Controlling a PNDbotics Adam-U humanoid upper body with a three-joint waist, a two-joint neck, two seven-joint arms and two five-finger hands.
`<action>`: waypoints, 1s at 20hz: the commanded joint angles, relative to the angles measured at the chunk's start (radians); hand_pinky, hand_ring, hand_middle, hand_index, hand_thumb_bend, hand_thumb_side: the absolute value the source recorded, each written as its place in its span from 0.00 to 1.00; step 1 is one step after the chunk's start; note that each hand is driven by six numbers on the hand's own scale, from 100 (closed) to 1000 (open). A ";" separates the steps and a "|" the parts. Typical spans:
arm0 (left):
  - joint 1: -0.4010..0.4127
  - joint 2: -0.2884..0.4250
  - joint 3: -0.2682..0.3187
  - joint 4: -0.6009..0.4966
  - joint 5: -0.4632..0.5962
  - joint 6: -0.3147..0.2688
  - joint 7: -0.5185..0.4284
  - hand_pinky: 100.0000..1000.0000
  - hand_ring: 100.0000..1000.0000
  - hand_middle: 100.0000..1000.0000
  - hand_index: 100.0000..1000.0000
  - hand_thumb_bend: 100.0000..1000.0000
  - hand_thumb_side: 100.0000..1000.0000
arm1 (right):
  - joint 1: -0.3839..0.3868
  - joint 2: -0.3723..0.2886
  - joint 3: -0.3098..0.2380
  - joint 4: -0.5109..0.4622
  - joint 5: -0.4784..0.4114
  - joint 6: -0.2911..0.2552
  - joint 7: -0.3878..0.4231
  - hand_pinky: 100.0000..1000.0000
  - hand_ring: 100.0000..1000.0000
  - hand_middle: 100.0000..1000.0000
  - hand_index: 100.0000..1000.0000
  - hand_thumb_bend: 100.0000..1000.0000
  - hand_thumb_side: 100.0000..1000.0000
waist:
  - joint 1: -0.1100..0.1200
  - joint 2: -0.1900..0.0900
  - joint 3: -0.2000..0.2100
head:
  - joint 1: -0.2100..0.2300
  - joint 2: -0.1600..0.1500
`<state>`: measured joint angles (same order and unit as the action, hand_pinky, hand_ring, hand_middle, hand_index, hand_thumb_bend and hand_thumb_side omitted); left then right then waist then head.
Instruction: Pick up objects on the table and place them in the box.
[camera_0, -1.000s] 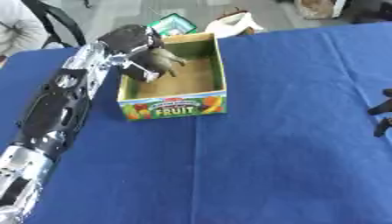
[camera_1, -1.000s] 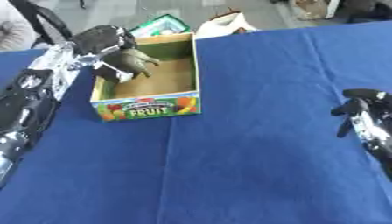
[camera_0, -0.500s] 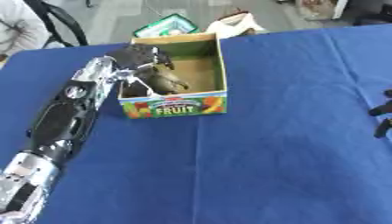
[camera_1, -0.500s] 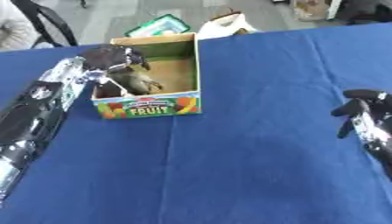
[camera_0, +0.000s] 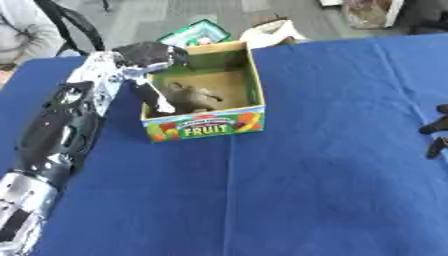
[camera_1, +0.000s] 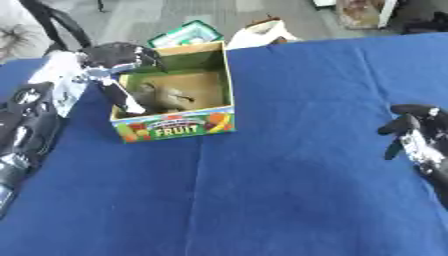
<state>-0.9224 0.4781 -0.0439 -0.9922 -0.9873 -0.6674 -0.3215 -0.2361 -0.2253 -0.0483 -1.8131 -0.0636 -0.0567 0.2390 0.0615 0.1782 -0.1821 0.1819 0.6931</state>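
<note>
- at the upper left of the frame the left hand (camera_0: 144, 57) hung over the left wall of the box (camera_0: 206, 129), its fingers (camera_0: 157, 100) straight and reaching down inside, pinching nothing that i could see.
- just right of those fingers, a dull grey-brown object (camera_0: 194, 96) lay on the floor of the box, apart from the hand as far as the views showed; what it was i could not make out.
- judged from that, the placing step was at its end: the object sat in the box and the hand was spread.
- the blue counter (camera_0: 306, 190) showed no other loose object in the middle of the frame, so the next move seemed to call for lifting the left hand clear of the box wall without tipping it.
- at the right edge the right hand (camera_1: 418, 135) rested idle, fingers relaxed and holding nothing.
</note>
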 joint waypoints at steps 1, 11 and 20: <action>0.009 0.069 0.020 -0.120 0.139 0.022 -0.023 0.74 0.74 0.73 0.82 0.46 0.22 | -0.002 -0.012 -0.011 -0.016 -0.004 0.000 -0.008 0.28 0.57 0.45 0.70 0.00 0.38 | -0.007 -0.020 0.009 | -0.010 0.002; 0.259 0.160 0.108 -0.478 0.632 0.187 0.054 0.63 0.58 0.58 0.75 0.00 0.04 | 0.004 -0.004 -0.025 -0.019 -0.003 0.001 -0.021 0.29 0.57 0.45 0.70 0.00 0.38 | -0.023 -0.019 0.059 | -0.037 0.008; 0.463 0.142 0.138 -0.659 1.017 0.331 0.163 0.55 0.51 0.51 0.70 0.00 0.42 | -0.001 0.001 -0.034 -0.024 -0.004 0.000 -0.030 0.29 0.57 0.45 0.70 0.00 0.38 | -0.034 -0.006 0.085 | -0.041 0.001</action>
<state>-0.4541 0.5971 0.0776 -1.6276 0.0008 -0.3516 -0.1659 -0.2276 -0.2170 -0.0747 -1.8144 -0.0636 -0.0560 0.2140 0.0315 0.1838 -0.0967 0.1410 0.6945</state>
